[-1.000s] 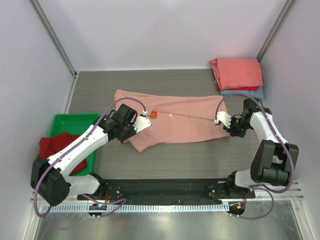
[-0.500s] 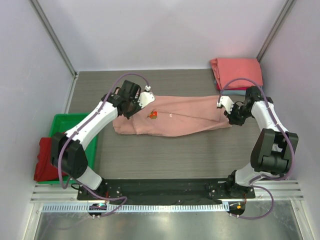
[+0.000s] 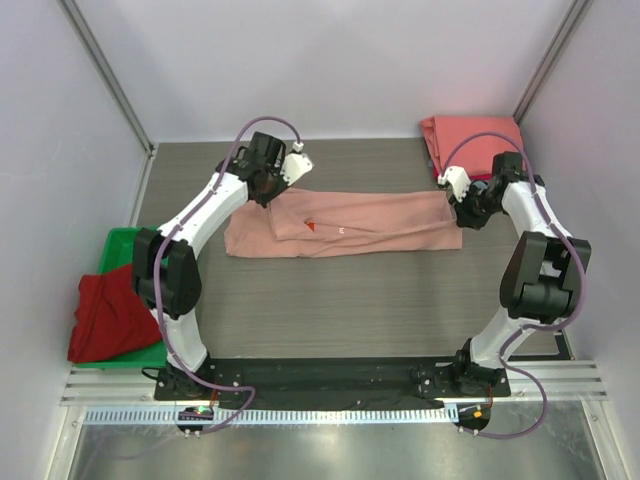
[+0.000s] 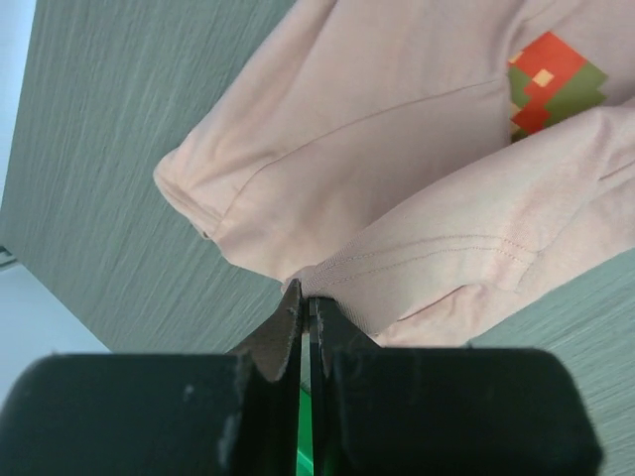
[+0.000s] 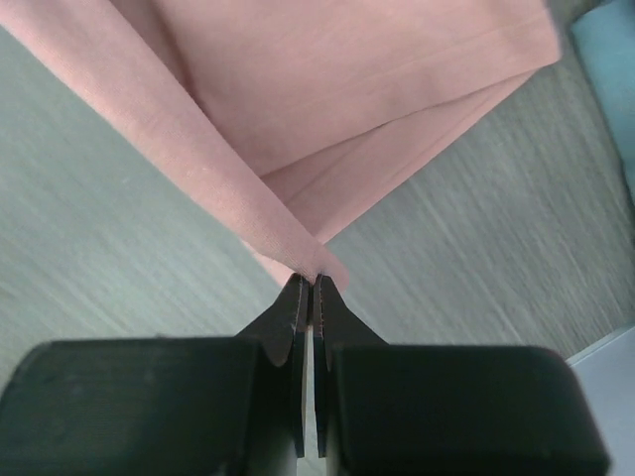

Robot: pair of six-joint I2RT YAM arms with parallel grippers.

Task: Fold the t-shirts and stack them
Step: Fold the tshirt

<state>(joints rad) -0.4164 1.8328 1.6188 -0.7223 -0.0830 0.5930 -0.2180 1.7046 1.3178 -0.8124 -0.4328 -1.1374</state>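
The tabletop (image 3: 350,300) carries the dusty-pink t-shirt (image 3: 370,225) as a long band lying across its middle from left to right, already doubled lengthwise, so the step in hand looks like bringing one long edge over the other. To do it well, both arms should travel level and at one pace, with the cloth drawn just taut between them so the upper layer lands flat and its edge meets the edge below. The coral-red t-shirt (image 3: 475,145) lies folded in the far right corner with a blue-grey t-shirt (image 5: 617,89) under it, near the right end of the pink one, so the right arm needs to lower without dragging that stack. The dark red t-shirt (image 3: 110,318) hangs over the green tray (image 3: 125,245) at the left edge and is well apart from the work. The left hand (image 4: 302,297) is clamped on a pinch of pink cloth at the far left end, and the right hand (image 5: 308,283) is clamped on the cloth's right end. The sleeve (image 4: 213,188) bulges out on the left and wants tucking or smoothing before release. The pixel print (image 4: 551,84) sits half covered by the fold, a fair check on how straight the layer lies
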